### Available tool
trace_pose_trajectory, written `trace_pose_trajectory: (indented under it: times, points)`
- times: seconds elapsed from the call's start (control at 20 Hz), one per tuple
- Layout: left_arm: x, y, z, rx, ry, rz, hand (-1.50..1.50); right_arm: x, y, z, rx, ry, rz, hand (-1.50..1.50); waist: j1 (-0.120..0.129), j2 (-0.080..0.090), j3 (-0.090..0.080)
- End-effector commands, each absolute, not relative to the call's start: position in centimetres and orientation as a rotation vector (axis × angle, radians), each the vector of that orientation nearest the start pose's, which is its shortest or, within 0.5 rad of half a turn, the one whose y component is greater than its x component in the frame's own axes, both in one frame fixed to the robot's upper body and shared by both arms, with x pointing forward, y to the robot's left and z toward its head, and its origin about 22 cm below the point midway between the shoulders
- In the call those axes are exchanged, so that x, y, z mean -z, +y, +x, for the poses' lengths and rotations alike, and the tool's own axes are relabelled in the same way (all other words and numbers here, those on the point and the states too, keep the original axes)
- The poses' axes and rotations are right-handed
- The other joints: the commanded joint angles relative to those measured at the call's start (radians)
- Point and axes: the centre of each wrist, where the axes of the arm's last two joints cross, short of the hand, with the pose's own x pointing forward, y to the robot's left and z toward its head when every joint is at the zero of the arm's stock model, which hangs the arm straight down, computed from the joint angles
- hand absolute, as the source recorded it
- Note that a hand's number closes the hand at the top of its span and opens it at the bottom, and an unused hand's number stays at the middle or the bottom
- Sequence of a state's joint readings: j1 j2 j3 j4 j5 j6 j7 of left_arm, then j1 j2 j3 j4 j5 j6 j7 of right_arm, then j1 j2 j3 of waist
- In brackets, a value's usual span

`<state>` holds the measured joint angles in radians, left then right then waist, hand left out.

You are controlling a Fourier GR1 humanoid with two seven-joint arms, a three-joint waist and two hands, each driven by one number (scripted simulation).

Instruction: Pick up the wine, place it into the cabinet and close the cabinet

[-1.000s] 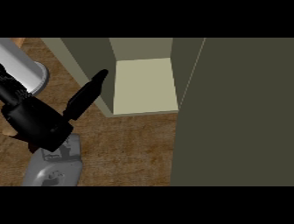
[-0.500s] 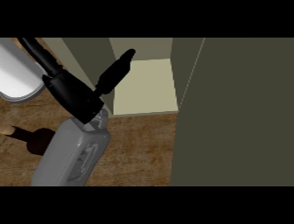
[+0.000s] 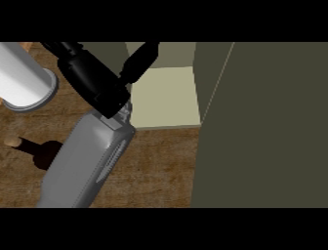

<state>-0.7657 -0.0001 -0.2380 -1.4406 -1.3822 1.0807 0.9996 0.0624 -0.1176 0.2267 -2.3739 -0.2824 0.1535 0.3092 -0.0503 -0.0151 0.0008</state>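
Dark glass wine bottle (image 3: 43,152) stands upright on the wooden desk (image 3: 159,161).
Above it the grey forearm carries the black left hand (image 3: 94,80), fingers straight and spread, empty, toward the open olive cabinet (image 3: 163,97); a white cylinder (image 3: 15,73) stands left.

A kitchen: wooden counter (image 3: 159,166), olive cabinet (image 3: 282,122), wine bottle (image 3: 41,151).
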Motion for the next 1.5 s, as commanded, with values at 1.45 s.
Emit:
trace_pose_trajectory:
  times: [1.45]
  points:
    - [-21.5,4.6,30.1,-0.583,-1.825,1.246,-1.5,-18.9,-20.4,15.1,-0.26,-1.972,0.33,-1.5,0.002,0.012,-0.001]
